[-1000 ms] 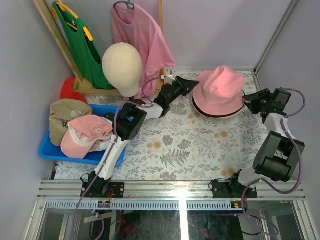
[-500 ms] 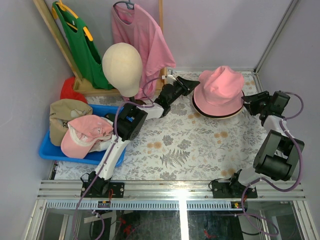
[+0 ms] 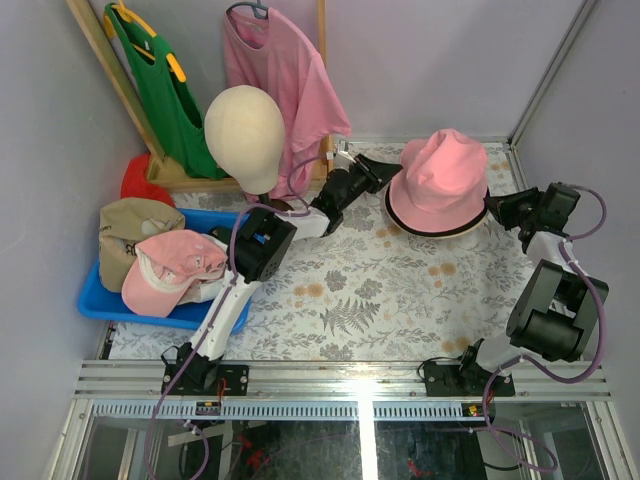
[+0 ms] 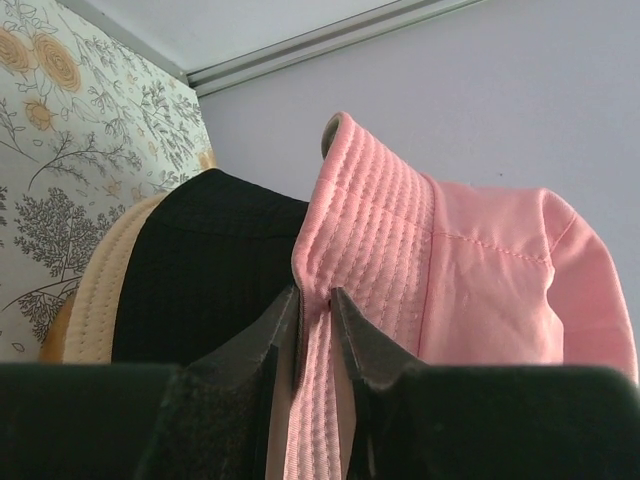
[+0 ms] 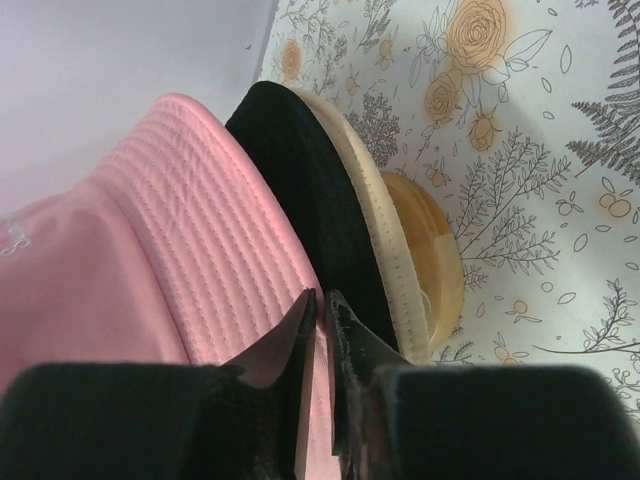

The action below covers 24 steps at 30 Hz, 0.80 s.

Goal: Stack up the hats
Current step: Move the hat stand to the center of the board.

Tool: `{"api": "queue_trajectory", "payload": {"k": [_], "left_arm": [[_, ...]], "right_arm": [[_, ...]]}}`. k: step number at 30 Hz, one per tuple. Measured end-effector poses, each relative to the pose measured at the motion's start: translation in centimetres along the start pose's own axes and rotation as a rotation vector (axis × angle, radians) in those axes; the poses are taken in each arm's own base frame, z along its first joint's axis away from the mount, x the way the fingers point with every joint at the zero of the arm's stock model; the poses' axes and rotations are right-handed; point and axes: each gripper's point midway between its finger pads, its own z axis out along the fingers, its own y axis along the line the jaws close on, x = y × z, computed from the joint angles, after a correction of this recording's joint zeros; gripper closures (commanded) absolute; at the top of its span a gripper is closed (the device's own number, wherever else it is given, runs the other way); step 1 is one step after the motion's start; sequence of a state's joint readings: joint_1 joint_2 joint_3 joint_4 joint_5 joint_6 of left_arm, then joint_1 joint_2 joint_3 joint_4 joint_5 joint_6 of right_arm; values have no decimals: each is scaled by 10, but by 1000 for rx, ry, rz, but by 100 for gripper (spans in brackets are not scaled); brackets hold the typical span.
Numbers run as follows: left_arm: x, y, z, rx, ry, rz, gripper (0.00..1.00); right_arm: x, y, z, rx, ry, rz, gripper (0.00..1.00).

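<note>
Pink bucket hat [image 3: 443, 175] — brim pinched by outstretched left gripper [image 4: 314, 305], right gripper [image 5: 322, 305].

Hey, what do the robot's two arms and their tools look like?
The left arm and right arm match: chunky black joints, white links, a grey-purple cable looping alongside. The left tool and right tool each have two dark, tapering fingers.

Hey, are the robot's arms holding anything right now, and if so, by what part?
Yes, the pink hat. The left gripper pinches its brim on one side, and the right gripper pinches the brim on the opposite side.
</note>
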<state>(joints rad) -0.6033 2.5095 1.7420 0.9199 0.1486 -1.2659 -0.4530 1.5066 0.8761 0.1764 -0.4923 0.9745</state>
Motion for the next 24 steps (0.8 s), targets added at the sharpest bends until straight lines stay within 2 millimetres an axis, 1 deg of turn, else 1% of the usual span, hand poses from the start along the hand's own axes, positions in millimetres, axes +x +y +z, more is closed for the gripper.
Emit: {"api": "queue_trajectory", "payload": {"k": [2,10,15,21,24], "left_arm": [[1,2,-1,-4,0,0,83],[10,28,-15,-78,-2,-11,83],[8,31,-23,-107,-17,-14,83],[7,32,-24,-114,-21,-15,84],[6,33,-25,-116,-22,-15,86]], "right_arm": [[0,0,0,0,0,4,100],[0,0,0,1,-3,7,100],[-1,-4,0,17,-10,-9,100],[-1,-11,0,45,-15,-32,100],[-2,-13,0,52,-17,-44,100]]}}
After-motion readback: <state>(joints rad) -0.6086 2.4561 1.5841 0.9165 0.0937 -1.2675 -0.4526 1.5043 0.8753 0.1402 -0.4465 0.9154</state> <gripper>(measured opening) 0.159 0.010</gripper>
